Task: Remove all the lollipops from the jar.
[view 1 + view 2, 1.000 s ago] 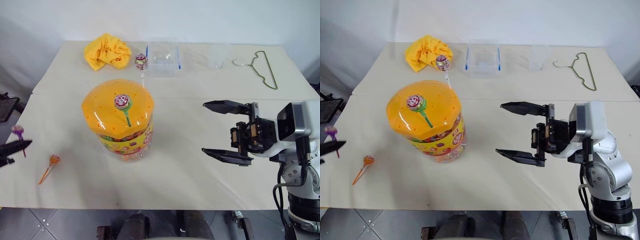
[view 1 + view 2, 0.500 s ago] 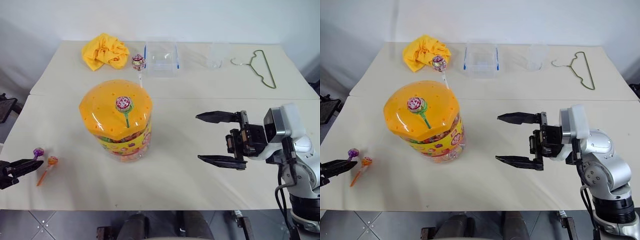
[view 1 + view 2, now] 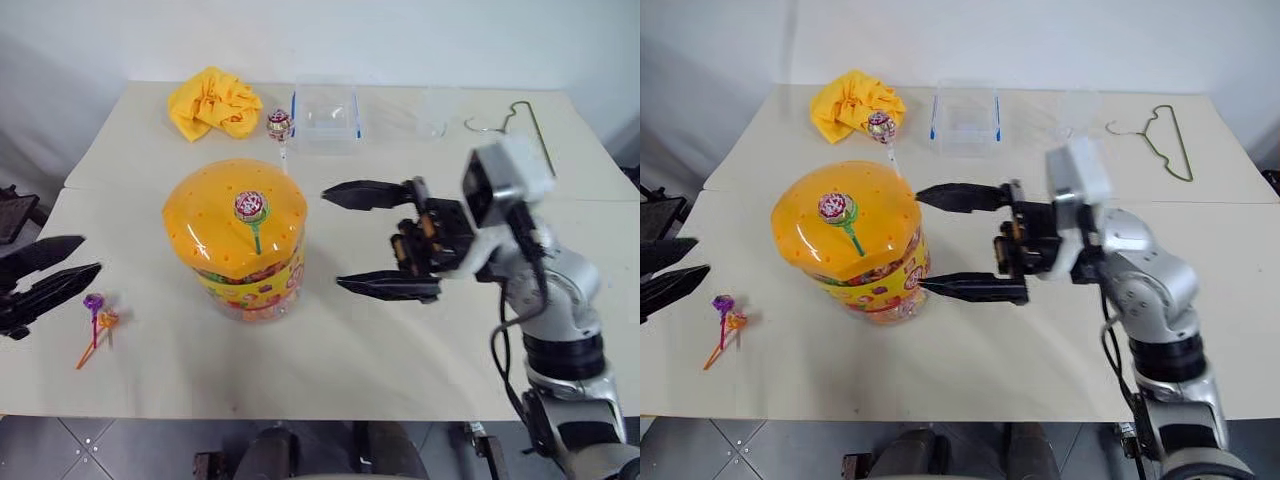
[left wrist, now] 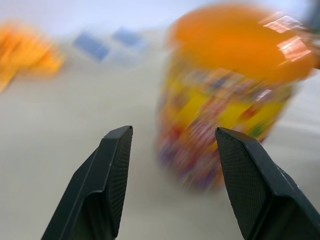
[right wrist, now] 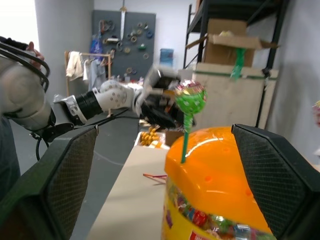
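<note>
Right claw (image 3: pixel 382 238) wide open and empty beside the jar (image 3: pixel 240 238); left claw (image 3: pixel 48 272) parted, empty.

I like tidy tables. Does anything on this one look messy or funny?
A bit. A yellow cloth lies crumpled at the far side, two lollipops lie crossed on the table left of the jar, and a green-stick lollipop pokes up from the jar's orange lid.
</note>
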Available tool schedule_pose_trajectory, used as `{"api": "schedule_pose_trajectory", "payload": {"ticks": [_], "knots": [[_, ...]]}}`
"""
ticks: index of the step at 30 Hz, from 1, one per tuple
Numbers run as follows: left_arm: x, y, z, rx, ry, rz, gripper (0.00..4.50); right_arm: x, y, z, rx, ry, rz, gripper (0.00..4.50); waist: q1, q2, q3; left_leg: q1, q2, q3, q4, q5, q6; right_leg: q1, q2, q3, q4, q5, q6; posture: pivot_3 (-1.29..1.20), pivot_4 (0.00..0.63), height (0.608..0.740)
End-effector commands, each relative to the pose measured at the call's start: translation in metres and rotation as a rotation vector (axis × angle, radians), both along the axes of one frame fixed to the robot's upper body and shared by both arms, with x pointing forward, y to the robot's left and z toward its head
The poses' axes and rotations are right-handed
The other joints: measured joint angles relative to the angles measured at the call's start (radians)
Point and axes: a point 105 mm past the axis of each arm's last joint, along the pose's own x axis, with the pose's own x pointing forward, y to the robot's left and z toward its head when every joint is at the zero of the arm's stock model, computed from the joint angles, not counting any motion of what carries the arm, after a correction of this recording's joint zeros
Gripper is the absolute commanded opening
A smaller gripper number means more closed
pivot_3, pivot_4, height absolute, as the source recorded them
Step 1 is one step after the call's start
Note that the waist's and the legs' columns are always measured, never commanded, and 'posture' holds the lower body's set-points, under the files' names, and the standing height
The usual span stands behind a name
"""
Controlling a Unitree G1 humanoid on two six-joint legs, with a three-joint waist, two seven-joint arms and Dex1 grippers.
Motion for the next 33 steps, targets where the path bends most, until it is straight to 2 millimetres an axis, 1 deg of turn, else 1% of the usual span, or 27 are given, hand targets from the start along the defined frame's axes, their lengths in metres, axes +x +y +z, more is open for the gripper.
{"api": "schedule_pose_trajectory", "payload": {"ticks": [1,3,7,8,13,16,18,19,23,25,27,28,30,32,33], "knots": [[-0.007,-0.019,0.001,-0.023,0.010,-0.093,2.79,0.002,0.022,0.001,-0.025,-0.048,0.019,4.50,-0.014,0.000,0.000,0.000,0.000,0.000,0.000,0.000,0.000,-0.001,0.000,0.000,0.001,0.000,0.000,0.00,0.150,0.740],[-0.011,-0.022,0.007,-0.049,-0.057,-0.117,2.79,0.003,0.033,-0.001,-0.039,-0.062,0.032,4.50,-0.022,0.000,0.000,-0.001,0.000,0.000,-0.001,0.000,0.000,-0.002,0.001,-0.001,0.002,0.000,0.000,0.00,0.150,0.740],[-0.013,-0.017,0.007,-0.085,-0.054,-0.100,2.79,0.007,0.053,-0.004,-0.069,-0.112,0.030,4.50,-0.027,0.000,0.000,-0.001,0.000,0.004,0.000,0.000,0.000,-0.007,0.002,-0.006,0.006,0.000,0.000,0.00,0.150,0.740],[-0.014,-0.014,0.008,-0.092,-0.080,-0.091,2.79,0.008,0.057,-0.004,-0.075,-0.117,0.032,4.50,-0.027,0.000,0.000,-0.001,0.000,0.006,0.000,0.000,0.000,-0.007,0.002,-0.007,0.007,0.000,0.000,0.00,0.150,0.740],[-0.022,-0.005,0.014,-0.142,-0.132,-0.059,2.79,0.009,0.069,0.000,-0.073,-0.127,0.040,4.50,-0.028,0.000,0.000,-0.001,0.000,0.008,0.001,0.000,0.000,-0.008,0.003,-0.006,0.007,0.000,0.000,0.00,0.150,0.740],[-0.029,0.002,0.016,-0.156,-0.165,-0.038,2.82,0.010,0.073,0.001,-0.079,-0.145,0.042,3.91,-0.028,0.000,0.000,-0.001,0.000,0.008,0.001,0.000,0.000,-0.008,0.003,-0.006,0.008,0.000,0.000,0.00,0.150,0.740],[-0.032,0.006,0.015,-0.150,-0.169,-0.017,2.82,0.011,0.074,0.001,-0.080,-0.147,0.043,3.31,-0.029,0.000,0.000,-0.001,0.000,0.008,0.001,0.000,0.000,-0.008,0.002,-0.006,0.008,0.000,0.000,0.00,0.150,0.740],[-0.034,0.012,0.012,-0.147,-0.155,-0.001,2.82,0.011,0.075,0.001,-0.084,-0.146,0.047,2.91,-0.029,0.000,0.000,-0.001,0.000,0.008,0.001,0.000,0.000,-0.008,0.003,-0.006,0.008,0.000,-0.001,0.00,0.150,0.740],[-0.043,0.025,0.002,-0.129,-0.100,0.016,2.82,0.012,0.076,0.001,-0.095,-0.149,0.062,1.62,-0.036,0.000,0.000,-0.001,0.000,0.009,0.000,0.000,0.000,-0.009,0.003,-0.006,0.007,0.000,-0.001,0.00,0.150,0.740],[-0.044,0.025,0.001,-0.125,-0.084,-0.001,2.82,0.012,0.076,0.002,-0.092,-0.151,0.075,0.90,-0.040,0.000,0.000,-0.001,0.000,0.009,0.000,0.000,0.000,-0.009,0.003,-0.006,0.007,-0.001,-0.001,0.00,0.150,0.740],[-0.043,0.020,0.005,-0.125,-0.092,-0.028,2.82,0.009,0.074,0.005,-0.073,-0.143,0.106,0.22,-0.041,0.000,0.000,-0.001,0.001,0.008,0.000,0.000,0.000,-0.009,0.003,-0.006,0.008,-0.001,-0.001,0.00,0.150,0.740],[-0.042,0.018,0.006,-0.126,-0.095,-0.043,2.82,0.007,0.072,0.006,-0.056,-0.135,0.131,0.02,-0.040,0.000,0.000,-0.001,0.000,0.008,0.000,0.000,0.000,-0.008,0.002,-0.006,0.008,-0.001,-0.001,0.00,0.150,0.740],[-0.041,0.012,0.008,-0.128,-0.100,-0.067,2.82,0.003,0.065,0.013,0.002,-0.115,0.186,0.02,-0.041,0.000,0.000,-0.001,0.000,0.008,0.001,0.000,0.000,-0.008,0.002,-0.006,0.008,-0.001,-0.001,0.00,0.150,0.740],[-0.040,0.008,0.010,-0.134,-0.113,-0.087,2.82,-0.003,0.050,0.021,0.087,-0.097,0.270,0.02,-0.042,0.000,0.000,-0.001,0.000,0.008,0.000,0.000,0.000,-0.008,0.002,-0.006,0.008,-0.001,-0.001,0.00,0.150,0.740],[-0.041,0.006,0.012,-0.137,-0.123,-0.098,2.82,0.000,0.044,0.026,0.116,-0.082,0.266,0.02,-0.042,0.000,0.000,-0.001,0.000,0.007,0.000,0.000,0.000,-0.008,0.002,-0.006,0.008,-0.001,-0.001,0.00,0.150,0.740]]}}
